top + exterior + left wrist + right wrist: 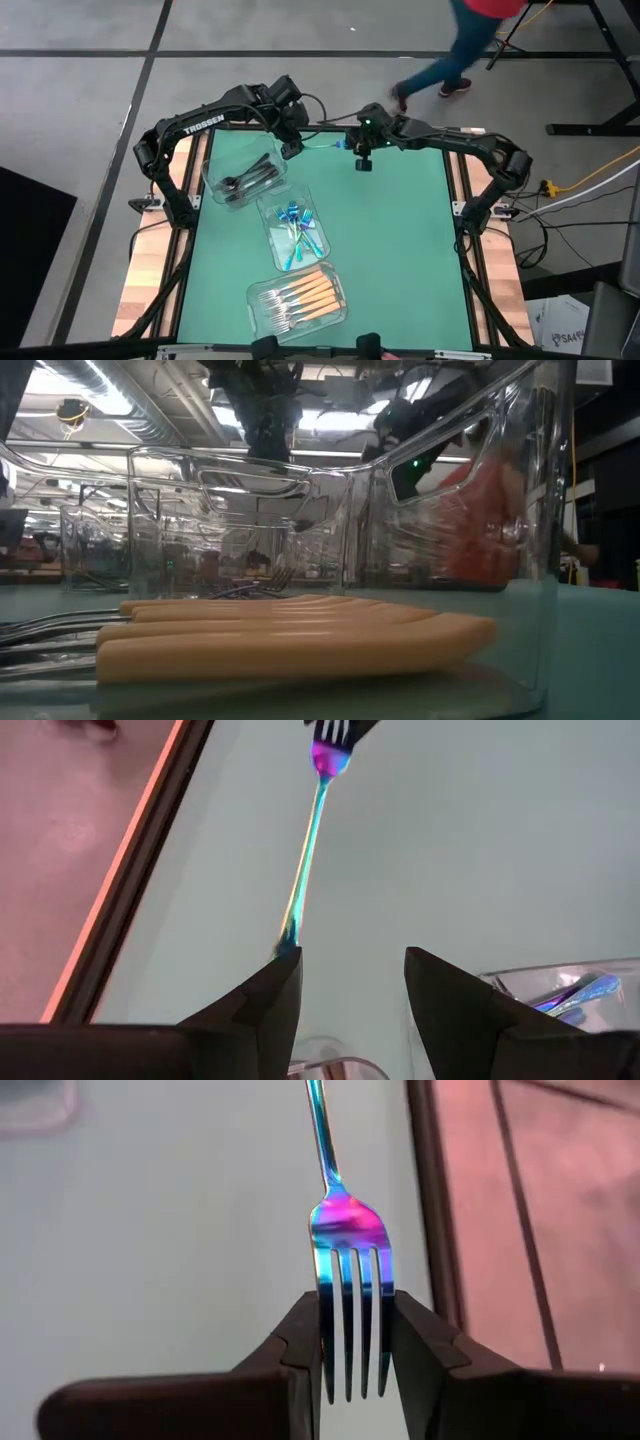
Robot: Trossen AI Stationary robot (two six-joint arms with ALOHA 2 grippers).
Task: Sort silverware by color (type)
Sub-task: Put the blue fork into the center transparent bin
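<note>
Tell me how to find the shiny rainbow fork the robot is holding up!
Look at the far edge of the green table, where the two arms meet. The right gripper pinches the iridescent fork by its prongs, and the open left gripper sits at its handle end. It's the only fork outside the clear containers.

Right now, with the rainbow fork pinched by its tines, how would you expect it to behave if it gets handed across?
The rainbow fork probably stays stiff: its slim handle runs straight from the right gripper toward the open left gripper. Its glossy finish looks slippery, so it might pivot in a grip on the tines alone. It seems light.
</note>
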